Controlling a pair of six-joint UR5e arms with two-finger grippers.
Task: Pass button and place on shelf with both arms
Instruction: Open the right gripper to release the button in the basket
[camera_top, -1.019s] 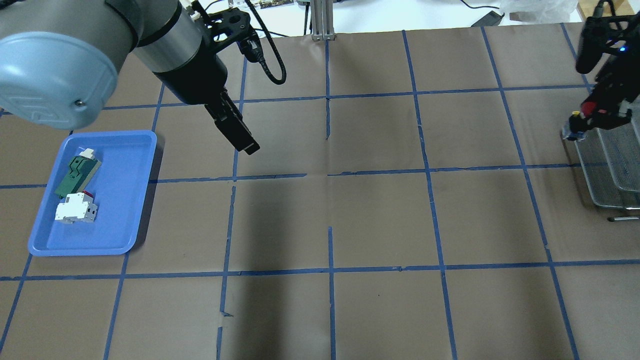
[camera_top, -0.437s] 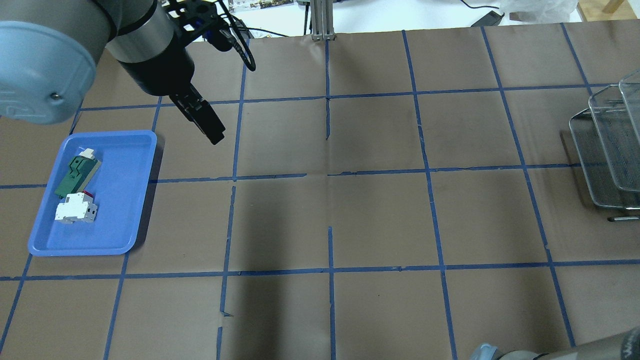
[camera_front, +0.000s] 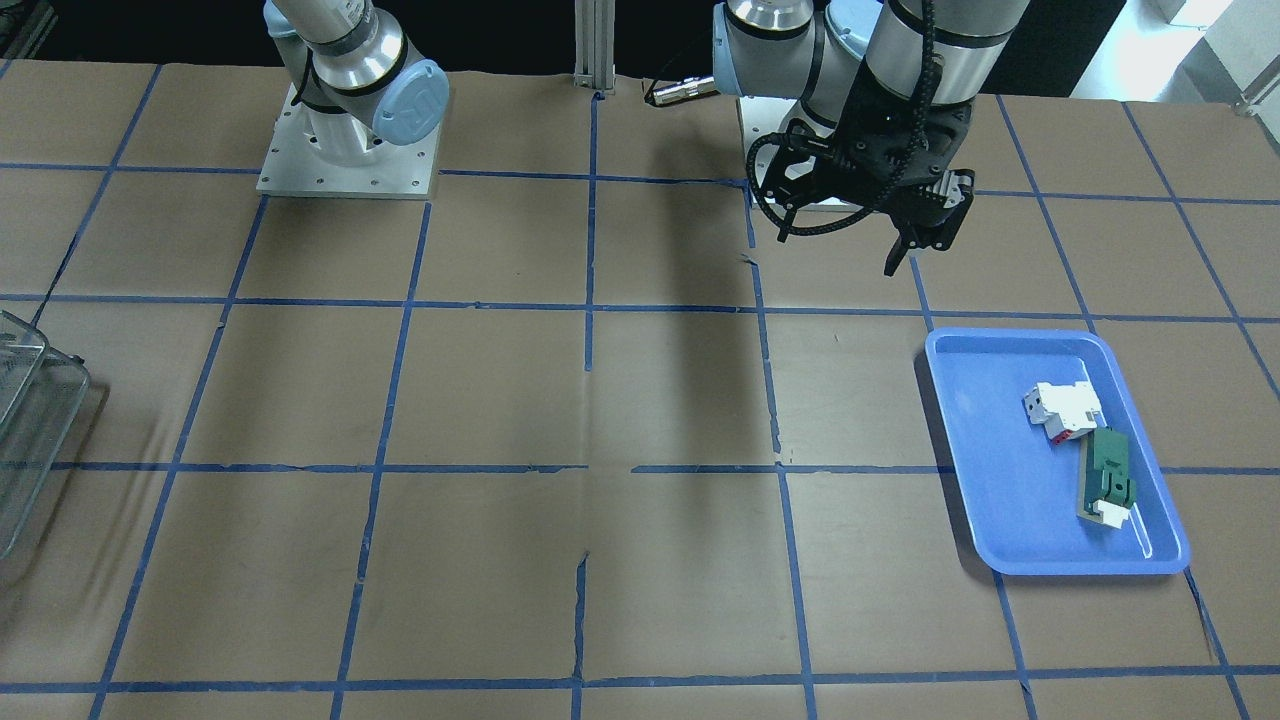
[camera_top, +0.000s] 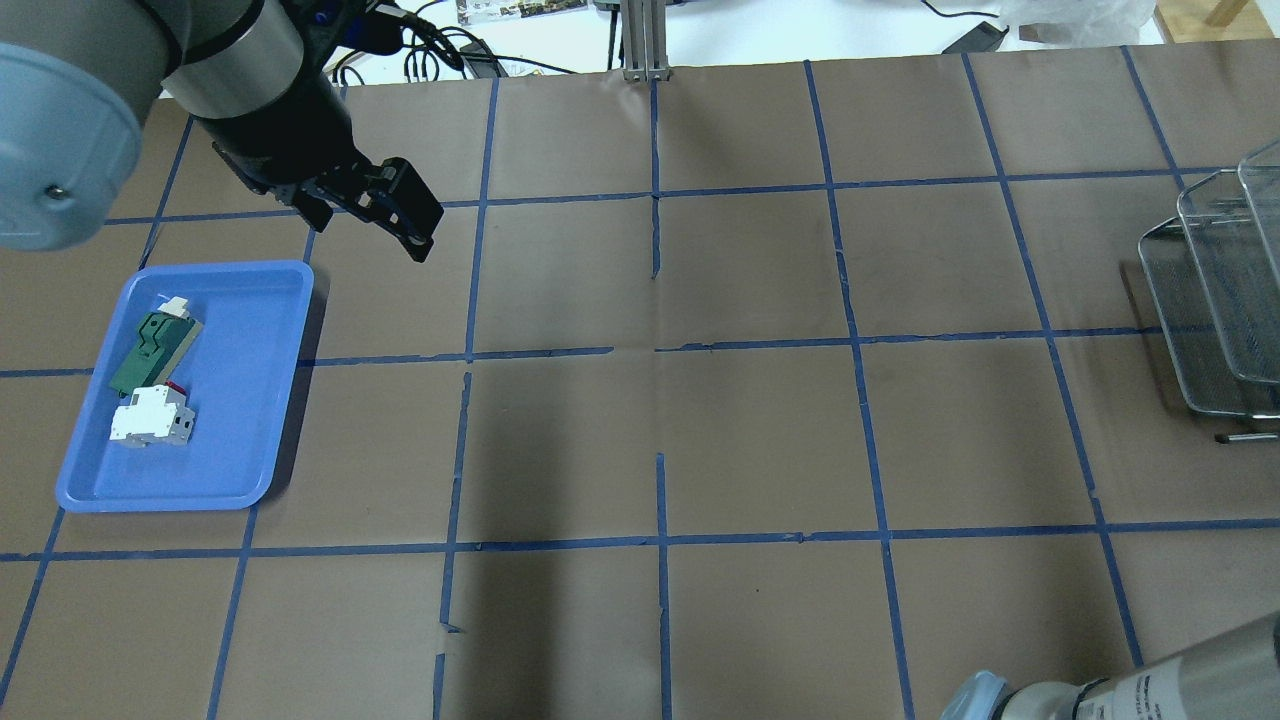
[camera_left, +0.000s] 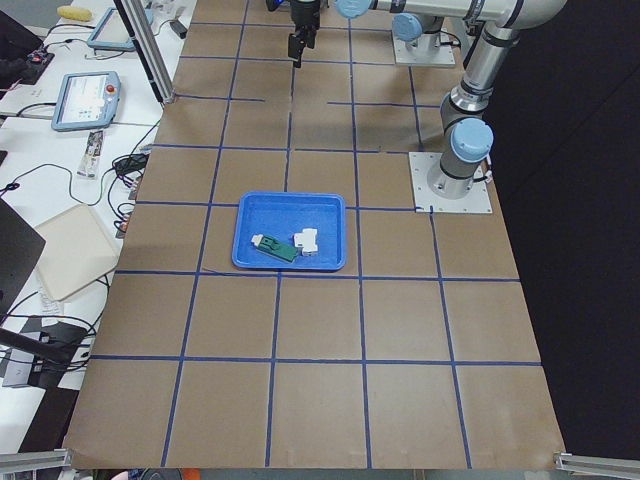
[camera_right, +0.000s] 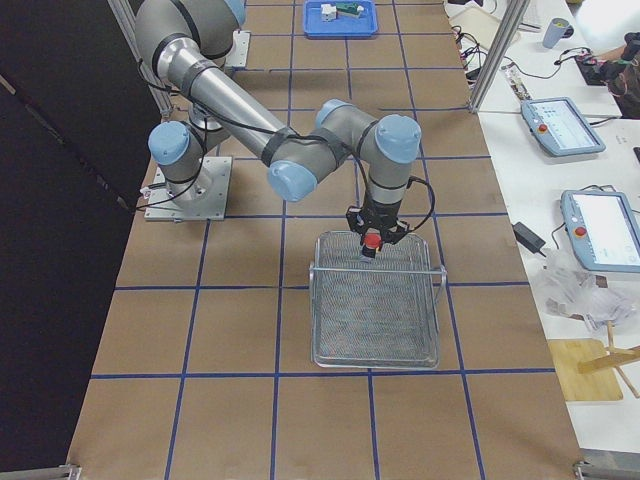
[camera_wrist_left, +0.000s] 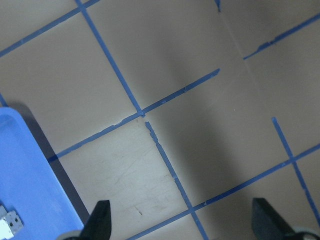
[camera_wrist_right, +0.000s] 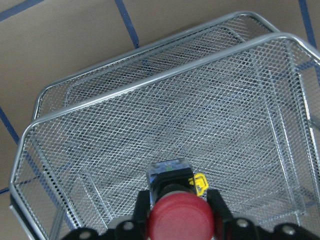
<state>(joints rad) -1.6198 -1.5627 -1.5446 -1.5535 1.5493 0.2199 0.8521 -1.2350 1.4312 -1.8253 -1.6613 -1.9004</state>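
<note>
The button (camera_wrist_right: 181, 220) is up in the air over the wire shelf (camera_wrist_right: 165, 80), pinched by its red cap between the two fingers (camera_wrist_right: 141, 212) of the right gripper (camera_wrist_right: 179, 207), which is closed on it from both sides. From the right wrist camera the red cap faces straight back at the lens. The blue and yellow bits at the rear poke out beyond it toward the mesh, so its long axis runs along the fingers, cap toward the wrist and rear toward the basket. The side view from the right end shows the arm reaching down over the shelf's far rail with the red cap showing at its tip, so I'd call the axis close to upright. Gripping the cap rather than the body makes sense to me, since the rear end is left free to meet the mesh first. It looks clear of the wire, though I can't judge the gap. I'd say only the lowering and letting go are left. Far across the table, the left gripper (camera_top: 365, 225) hangs empty with its jaws spread wide, above bare paper just beside the blue tray (camera_top: 290, 275), well out of the way. In that tray the white block (camera_top: 150, 415) and the green part (camera_top: 150, 345) lie touching, and neither belongs to this job.
</note>
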